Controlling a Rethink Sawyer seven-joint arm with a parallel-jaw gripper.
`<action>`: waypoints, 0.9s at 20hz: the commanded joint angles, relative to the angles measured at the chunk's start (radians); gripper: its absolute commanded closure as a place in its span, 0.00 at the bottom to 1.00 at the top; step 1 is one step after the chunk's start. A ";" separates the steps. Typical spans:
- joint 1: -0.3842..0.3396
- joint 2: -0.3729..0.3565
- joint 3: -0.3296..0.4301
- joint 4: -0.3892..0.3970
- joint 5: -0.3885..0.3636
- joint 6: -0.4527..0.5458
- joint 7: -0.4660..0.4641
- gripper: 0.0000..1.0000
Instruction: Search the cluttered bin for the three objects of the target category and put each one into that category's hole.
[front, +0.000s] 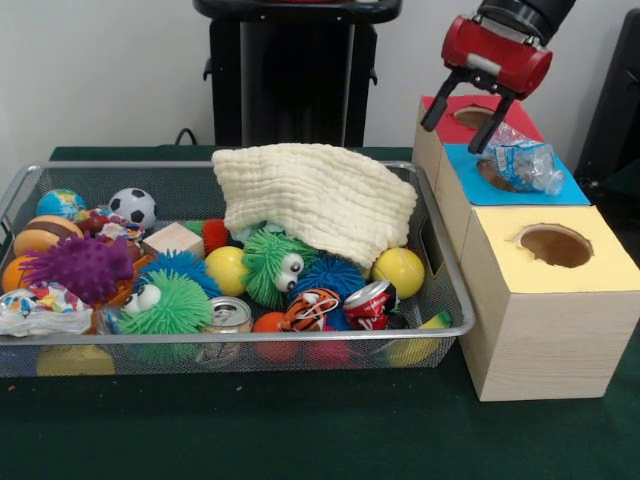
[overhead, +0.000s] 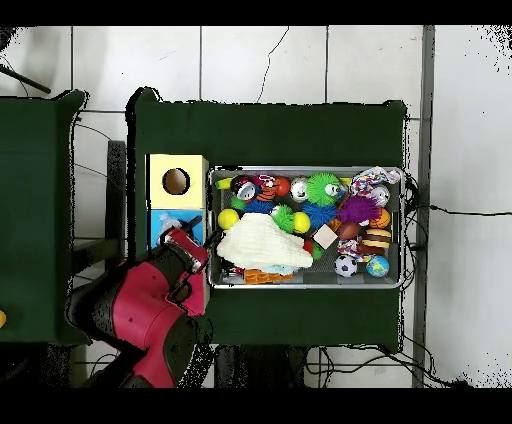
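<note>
My red gripper (front: 452, 137) hangs open over the row of boxes at the right, with nothing between its fingers. Just right of its near fingertip, a crushed clear plastic bottle (front: 525, 162) lies free on the blue-topped box (front: 565, 190), partly covering that box's hole. Two crushed cans, one red (front: 369, 300) and one silver (front: 230, 314), lie at the front of the wire bin (front: 440, 330). In the overhead view the gripper (overhead: 188, 235) is over the blue box (overhead: 160, 222), beside the bin's left end.
A red-topped box (front: 445, 105) and a yellow-topped box (front: 590, 275) flank the blue one, each with a round hole. A cream cloth (front: 310, 195) covers the bin's back middle. Fuzzy balls, yellow balls (front: 399, 270), a soccer ball (front: 132, 207) and a wooden block (front: 172, 240) fill the bin.
</note>
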 joint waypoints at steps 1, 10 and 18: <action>-0.006 0.029 0.035 -0.044 -0.070 0.169 0.082 0.00; 0.007 0.037 -0.016 -0.098 -0.086 0.285 0.093 0.00; 0.005 0.005 -0.059 -0.157 -0.128 0.426 0.104 0.00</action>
